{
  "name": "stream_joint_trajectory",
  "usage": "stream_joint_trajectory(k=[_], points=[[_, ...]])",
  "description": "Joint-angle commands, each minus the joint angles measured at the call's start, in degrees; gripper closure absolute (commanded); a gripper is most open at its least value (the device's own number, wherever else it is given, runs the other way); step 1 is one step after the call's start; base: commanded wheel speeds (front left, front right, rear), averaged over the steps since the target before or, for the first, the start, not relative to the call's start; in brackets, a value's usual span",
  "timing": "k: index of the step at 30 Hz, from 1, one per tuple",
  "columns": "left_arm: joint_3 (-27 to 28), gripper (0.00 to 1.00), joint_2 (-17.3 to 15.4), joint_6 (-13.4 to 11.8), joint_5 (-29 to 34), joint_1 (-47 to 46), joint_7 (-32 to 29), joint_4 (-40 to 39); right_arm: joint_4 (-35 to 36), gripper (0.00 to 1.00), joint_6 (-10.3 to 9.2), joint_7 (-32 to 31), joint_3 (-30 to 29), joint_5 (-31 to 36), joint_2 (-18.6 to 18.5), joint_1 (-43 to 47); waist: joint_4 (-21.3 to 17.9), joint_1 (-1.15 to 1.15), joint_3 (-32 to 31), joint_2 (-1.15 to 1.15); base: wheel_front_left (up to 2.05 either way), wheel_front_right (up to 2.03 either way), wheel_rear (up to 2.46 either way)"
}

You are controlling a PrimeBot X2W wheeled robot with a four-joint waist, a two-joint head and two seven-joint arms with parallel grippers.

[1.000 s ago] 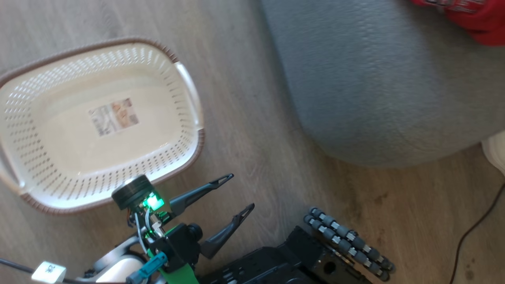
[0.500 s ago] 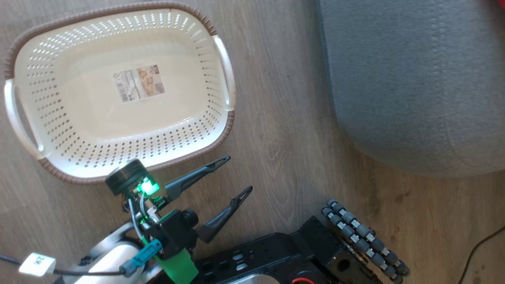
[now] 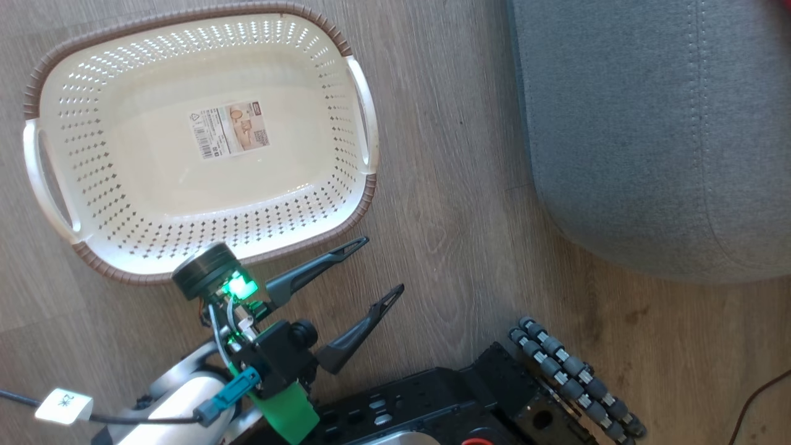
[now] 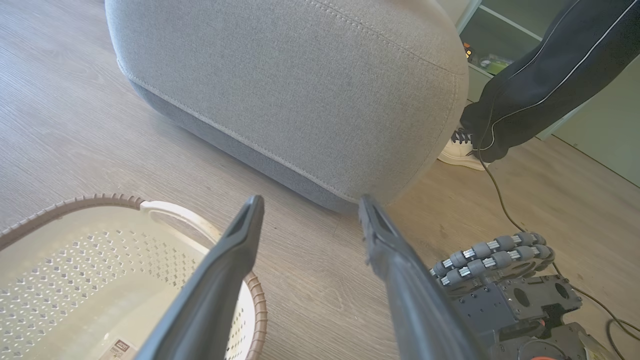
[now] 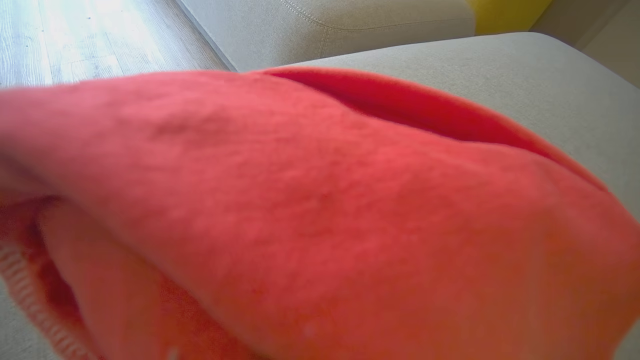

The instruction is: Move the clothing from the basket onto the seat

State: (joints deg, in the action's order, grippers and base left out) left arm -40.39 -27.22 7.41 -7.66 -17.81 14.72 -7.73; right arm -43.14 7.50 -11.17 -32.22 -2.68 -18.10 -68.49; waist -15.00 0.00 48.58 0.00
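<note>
1 perforated cream basket [image 3: 185, 232] sits beside the rounded grey fabric seat [image 3: 649, 123]. Fuzzy red clothing [image 5: 320, 210] lies on that seat. Left gripper [image 3: 382, 264] gapes wide, empty.

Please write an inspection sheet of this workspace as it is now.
Surface: wooden floor bearing basket and seat.
Job's things: basket empty except its label sticker; red clothing over the grey seat, close before the right wrist camera.
Clutter: nothing seen.
Grippers: left gripper open, empty, beside the basket's near rim.
Cables: dark cable across the floor by the robot's wheel.
Surroundings: person's leg and white shoe beside the seat; shelves behind.
</note>
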Motion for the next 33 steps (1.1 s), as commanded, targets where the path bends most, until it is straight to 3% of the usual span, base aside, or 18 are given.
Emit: stream_joint_trajectory(k=[1,2,3,4,12,19,33], points=[[1.2,0.0,0.1,0.1,-0.3,0.1,0.3,-1.2,1.6,1.0,-0.01,-0.7,0.8,-0.3,-1.4,1.1,-0.1,0.0,-0.2,0.0,0.0,0.0,0.0],[1.2,0.0,0.1,0.1,-0.4,0.1,0.3,-1.1,1.7,0.98,-0.01,-0.6,1.0,-0.4,-1.4,1.4,-0.1,0.0,-0.4,0.0,0.0,0.0,0.0],[1.2,0.0,0.2,0.1,-0.4,0.1,0.3,-1.0,2.0,0.53,-0.01,-0.2,0.8,-0.4,-1.4,1.6,-0.2,0.0,-0.6,0.0,0.0,0.0,0.0],[1.3,0.0,0.3,0.1,-0.5,0.0,0.3,-0.9,2.2,0.0,-0.01,0.1,0.6,-0.4,-1.4,1.9,-0.2,0.0,-0.8,0.0,0.0,0.0,0.0],[0.5,0.0,1.7,0.1,-0.3,-0.4,0.3,-0.2,3.7,0.0,-0.01,-2.7,3.5,-0.1,-1.6,5.8,-0.6,0.0,-4.7,0.0,0.0,0.0,0.0],[-1.2,0.0,5.6,0.1,-0.1,-0.9,0.3,1.1,6.4,0.0,-0.01,-7.5,7.9,-1.0,-2.5,12.1,-0.7,0.0,-11.7,0.0,0.0,0.0,0.0],[1.2,0.0,13.1,0.1,-0.9,2.3,0.3,4.6,19.1,0.0,-0.01,-12.7,19.8,-11.7,-5.5,23.9,-0.5,0.0,-25.3,0.0,0.0,0.0,0.0]])
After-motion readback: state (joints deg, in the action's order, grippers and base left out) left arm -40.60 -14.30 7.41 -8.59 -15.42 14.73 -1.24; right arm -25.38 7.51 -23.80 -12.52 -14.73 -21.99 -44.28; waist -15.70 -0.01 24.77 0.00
